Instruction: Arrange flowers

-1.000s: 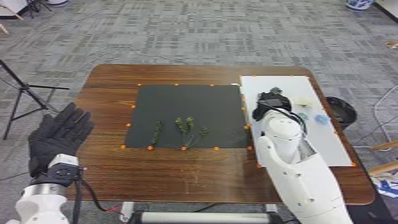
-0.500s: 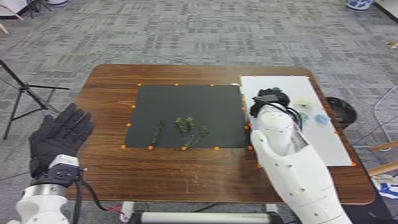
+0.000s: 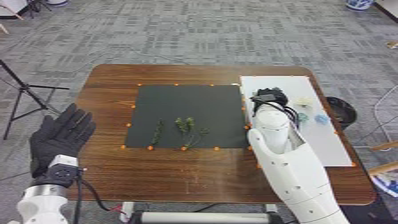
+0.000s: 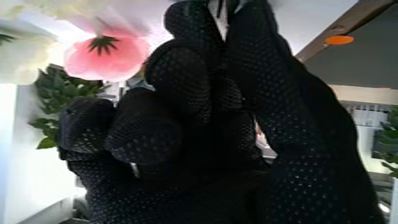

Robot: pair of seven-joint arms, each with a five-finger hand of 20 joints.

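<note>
Checking head view: left hand (image 3: 60,137) hovers spread at table (image 3: 107,172) edge, leaving right arm room. Green sprigs (image 3: 185,126) lie on dark mat (image 3: 178,100), likely layout area. Right hand (image 3: 271,100) is over white board (image 3: 329,150), near pale flower (image 3: 304,101), probably my supply.

Right wrist view: thumb and fingertips appear pinched on thin stem (image 4: 218,7), likely sparing blooms; pink flower (image 4: 107,55) beside.

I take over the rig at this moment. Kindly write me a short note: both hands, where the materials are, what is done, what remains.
Left hand: open, by the table's left edge.
Right hand: over the white board; whether it holds a stem, I cannot tell.
Pale flower and blue flower: on the board.
Done: green sprigs lie on the black mat.
Left: probably adding flowers to the sprigs.
</note>
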